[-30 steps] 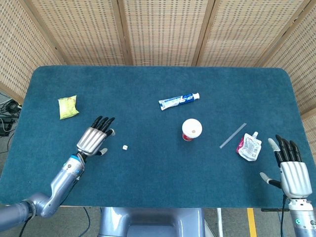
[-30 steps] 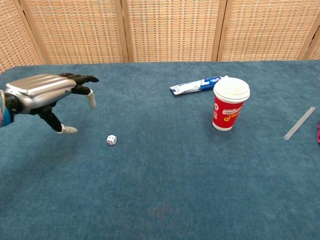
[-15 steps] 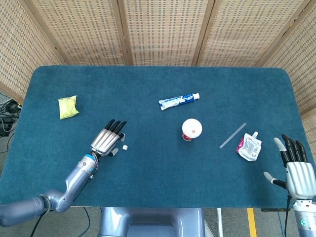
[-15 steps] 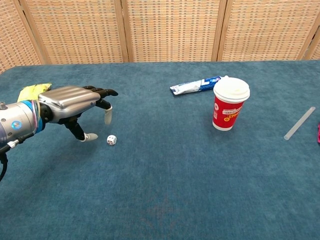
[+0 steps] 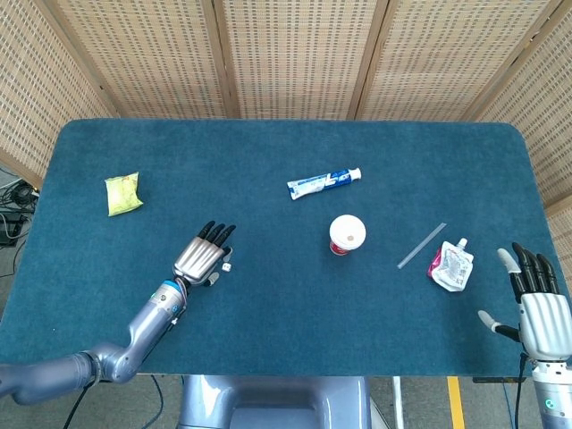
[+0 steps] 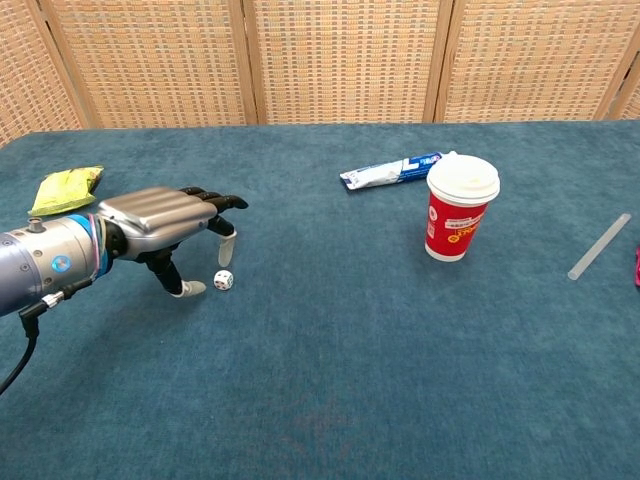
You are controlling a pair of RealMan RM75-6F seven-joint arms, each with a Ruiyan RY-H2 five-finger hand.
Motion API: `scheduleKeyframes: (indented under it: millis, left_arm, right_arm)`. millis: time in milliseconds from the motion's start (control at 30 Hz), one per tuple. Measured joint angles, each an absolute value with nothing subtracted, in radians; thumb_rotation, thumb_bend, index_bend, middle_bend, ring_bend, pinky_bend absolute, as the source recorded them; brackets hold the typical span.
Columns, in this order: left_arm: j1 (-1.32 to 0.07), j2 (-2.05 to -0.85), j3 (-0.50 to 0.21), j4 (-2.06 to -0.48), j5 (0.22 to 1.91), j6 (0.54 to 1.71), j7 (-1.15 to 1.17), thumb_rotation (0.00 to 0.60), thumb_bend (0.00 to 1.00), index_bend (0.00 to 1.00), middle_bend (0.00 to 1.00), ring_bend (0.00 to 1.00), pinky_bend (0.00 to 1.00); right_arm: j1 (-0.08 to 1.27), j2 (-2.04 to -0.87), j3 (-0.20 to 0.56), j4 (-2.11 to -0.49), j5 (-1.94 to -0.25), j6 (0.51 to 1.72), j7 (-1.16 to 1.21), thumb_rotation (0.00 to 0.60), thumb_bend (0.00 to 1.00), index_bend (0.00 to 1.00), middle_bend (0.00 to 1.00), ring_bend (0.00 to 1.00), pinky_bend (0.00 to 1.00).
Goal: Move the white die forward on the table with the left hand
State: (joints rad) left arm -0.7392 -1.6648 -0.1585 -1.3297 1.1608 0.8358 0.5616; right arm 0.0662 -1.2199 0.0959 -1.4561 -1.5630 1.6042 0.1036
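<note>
The small white die point(image 6: 223, 280) lies on the blue table point(image 6: 340, 380), left of centre; in the head view the die point(image 5: 227, 265) shows beside my fingers. Just left of it is my left hand point(image 6: 165, 215), palm down and fingers spread, with the thumb tip point(image 6: 192, 289) down on the cloth close to the die's left side. The hand holds nothing. From the head view, my left hand point(image 5: 202, 256) does not cover the die. My right hand point(image 5: 534, 308) hovers open over the table's near right corner, far from the die.
A red paper cup with a white lid point(image 6: 460, 206) stands right of centre. A toothpaste tube point(image 6: 390, 171) lies behind it. A yellow-green packet point(image 6: 67, 188) sits at the left, a clear straw point(image 6: 599, 246) and a pink-white pouch point(image 5: 450, 265) at the right.
My left hand has moved right and nearer the die, from well to its left to just left of it, thumb now beside it. The die has not moved. My right hand has barely moved.
</note>
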Motion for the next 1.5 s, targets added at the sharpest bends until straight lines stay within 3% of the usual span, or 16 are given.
scheduleKeyframes:
  millis: [633, 800, 1033, 1500]
  left_arm:
    - [-0.780, -1.702, -0.142, -1.296, 1.083, 0.841, 0.604, 0.600, 0.33, 0.50, 0.00, 0.00, 0.00]
    - [-0.788, -1.711, -0.135, -1.290, 1.072, 0.843, 0.612, 0.600, 0.41, 0.53, 0.00, 0.00, 0.00]
    - [-0.790, -1.709, -0.127, -1.297, 1.071, 0.857, 0.609, 0.600, 0.41, 0.53, 0.00, 0.00, 0.00]
    - [-0.767, -1.577, -0.178, -1.464, 1.144, 0.976, 0.518, 0.600, 0.41, 0.53, 0.00, 0.00, 0.00]
  right_arm:
    - [0.065, -1.220, 0.097, -1.454, -1.563, 1.608, 0.110, 0.600, 0.08, 0.05, 0.00, 0.00, 0.00]
    - [0.065, -1.220, 0.097, -1.453, -1.566, 1.612, 0.111, 0.600, 0.08, 0.05, 0.00, 0.00, 0.00]
    - [0.064, -1.221, 0.097, -1.451, -1.570, 1.617, 0.113, 0.600, 0.08, 0.05, 0.00, 0.00, 0.00]
    - [0.063, -1.220, 0.096, -1.454, -1.578, 1.625, 0.113, 0.600, 0.08, 0.05, 0.00, 0.00, 0.00]
